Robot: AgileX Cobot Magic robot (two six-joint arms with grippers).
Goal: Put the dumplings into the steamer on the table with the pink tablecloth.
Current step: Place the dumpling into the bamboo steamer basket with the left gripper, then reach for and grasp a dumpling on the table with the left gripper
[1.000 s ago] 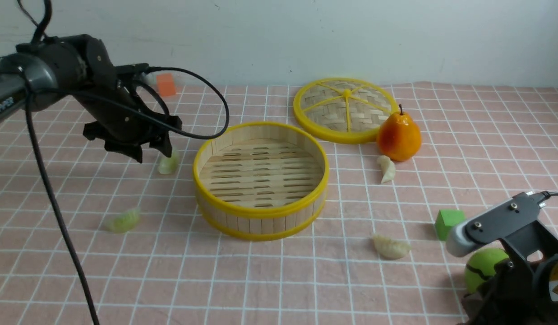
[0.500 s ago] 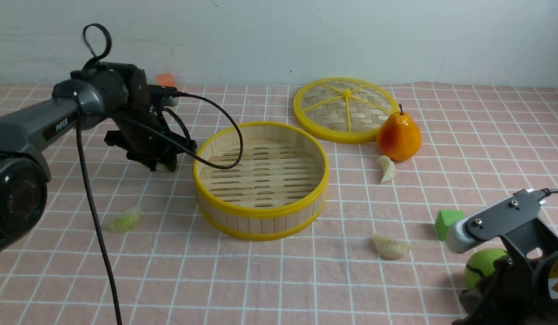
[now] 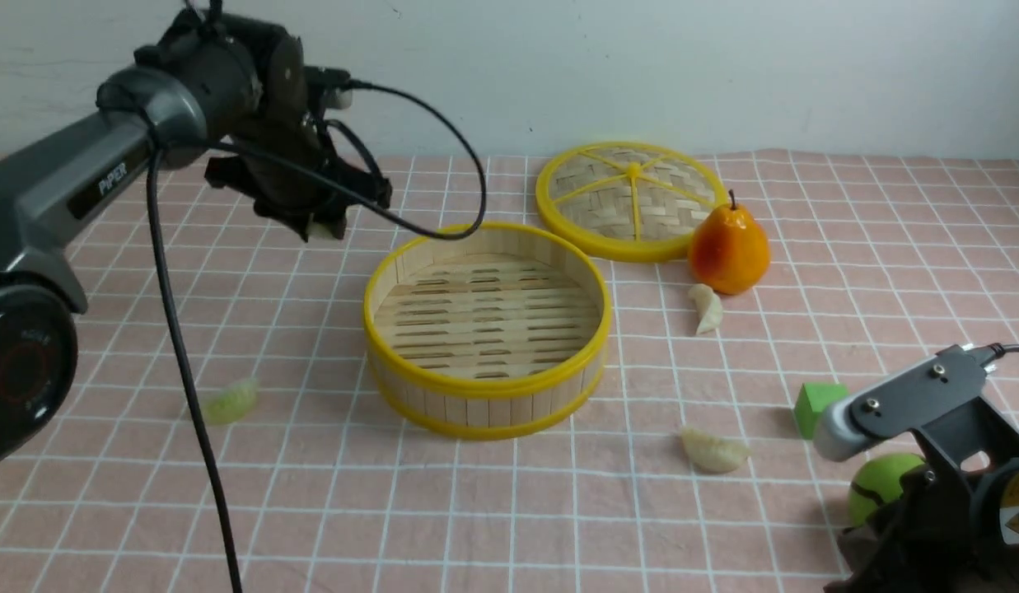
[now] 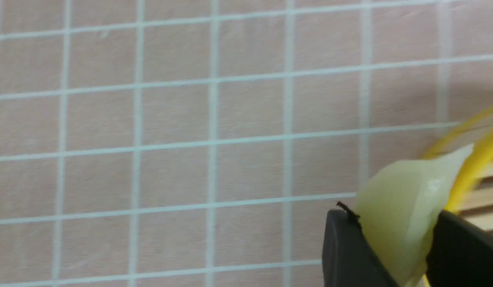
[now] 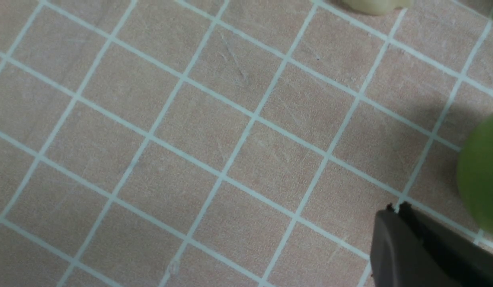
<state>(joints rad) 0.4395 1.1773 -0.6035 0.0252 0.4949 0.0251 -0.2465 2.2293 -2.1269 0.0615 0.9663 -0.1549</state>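
Observation:
The pink tablecloth (image 3: 509, 511) covers the table. My left gripper (image 3: 318, 229) hangs above the cloth, just left of and behind the steamer (image 3: 476, 408), shut on a pale green dumpling (image 4: 405, 207). In the left wrist view the dumpling sits between both fingers of the gripper (image 4: 397, 243), with the steamer's yellow rim (image 4: 479, 159) just beyond. The steamer is empty. A second green dumpling (image 3: 229, 401) lies at front left. Two cream dumplings (image 3: 707, 307) (image 3: 713, 450) lie to the right. My right gripper (image 5: 395, 209) is shut with nothing in it, low at the front right.
The woven lid (image 3: 633, 198) lies flat behind the steamer, with an orange pear (image 3: 729, 247) beside it. A green cube (image 3: 818, 406) and a green ball (image 3: 884, 486) sit close to my right arm. The left arm's black cable hangs down at the front left.
My left gripper closed on the green dumpling beside the steamer and lifted it off the cloth. The steamer shifted slightly to the right. The right arm stayed put.

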